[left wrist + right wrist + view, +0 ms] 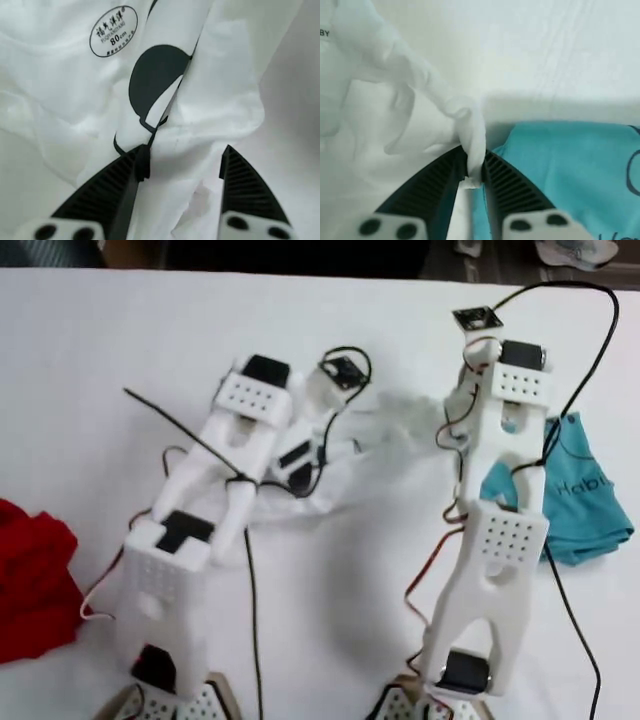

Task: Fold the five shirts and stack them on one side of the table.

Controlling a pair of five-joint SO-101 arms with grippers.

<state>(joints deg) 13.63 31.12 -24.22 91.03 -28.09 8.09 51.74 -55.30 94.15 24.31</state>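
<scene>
A white shirt (392, 426) with a black print lies crumpled on the white table between the two arms. My left gripper (182, 167) is open low over it, and the printed cloth (160, 80) runs between its black fingers (120, 192). My right gripper (475, 167) is shut on a pinched fold of the white shirt (472, 135), right at the edge of a teal shirt (570, 165). In the high view the teal shirt (585, 495) lies to the right of the right arm (500, 540). A red shirt (30, 580) sits at the table's left edge.
Black cables (250, 580) trail across the table between the arm bases and loop over the teal shirt. The left arm (200, 510) slants across the centre-left. The far edge of the table (300, 272) borders a dark floor.
</scene>
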